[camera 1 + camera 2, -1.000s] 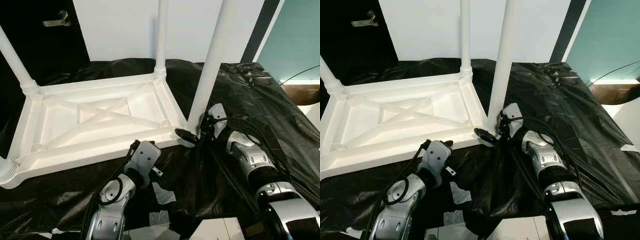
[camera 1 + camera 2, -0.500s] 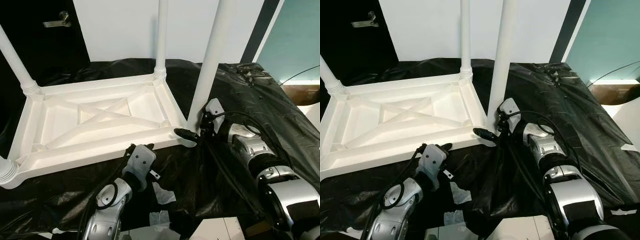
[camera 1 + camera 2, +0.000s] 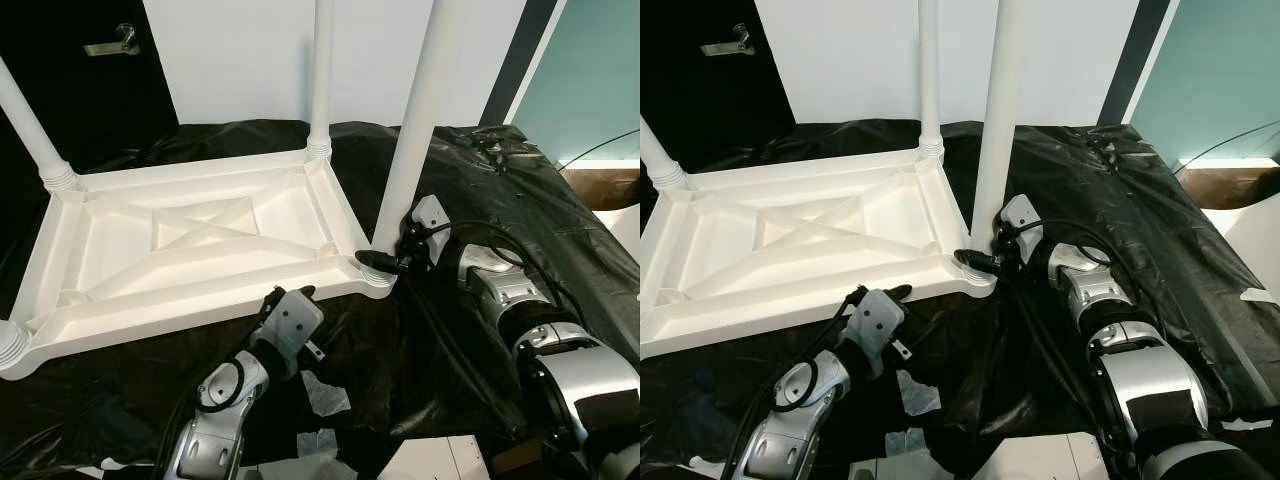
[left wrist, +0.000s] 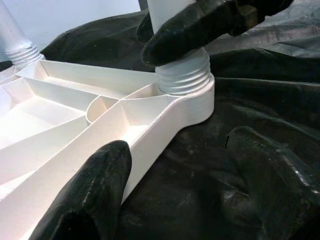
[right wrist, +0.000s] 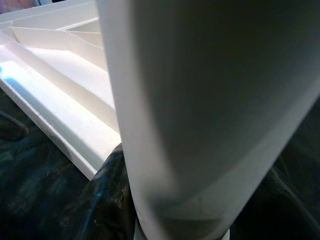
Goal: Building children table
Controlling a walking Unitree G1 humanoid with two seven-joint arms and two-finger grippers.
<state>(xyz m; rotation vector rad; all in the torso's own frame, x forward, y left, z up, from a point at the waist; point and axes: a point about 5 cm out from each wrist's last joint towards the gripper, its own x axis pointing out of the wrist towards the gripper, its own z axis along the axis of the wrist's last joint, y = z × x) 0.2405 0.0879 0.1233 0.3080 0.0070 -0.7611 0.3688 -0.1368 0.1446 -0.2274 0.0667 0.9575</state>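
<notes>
**Upturned white table, right gripper at its near-right leg**

The children's table (image 3: 190, 250) lay upside down on black plastic sheeting (image 3: 480, 200), its ribbed underside facing up with a cross-shaped brace in the middle. Four white legs stood up from its corners: the near-right leg (image 3: 415, 120), the far-right leg (image 3: 321, 70), the far-left leg (image 3: 25, 115), and the near-left leg's threaded base at the corner (image 3: 10, 342).

The right gripper (image 3: 992, 258) was at the foot of the near-right leg, just above its threaded collar (image 4: 182, 75). Its black fingers (image 4: 200, 22) were wrapped around the leg, closed on it; in the right wrist view the leg stood very close, with the table frame behind it.

The left gripper (image 4: 170, 185) hovered low at the table's near edge, a little to the left of that corner. Its two black fingers were spread apart and held nothing; one fingertip (image 4: 95, 185) lay against the outer wall of the table's rim, the other over the black sheeting.

Around the work, scraps of white paper or tape (image 3: 325, 395) lay on the sheeting between the two arms, and a white box edge (image 3: 440, 462) showed at the bottom. Behind the table stood a white wall panel (image 3: 240, 50), a dark door with a metal handle (image 3: 110, 42) on the left, and a teal wall (image 3: 590, 70) on the right. Black cables (image 3: 450, 340) ran along the right arm.
</notes>
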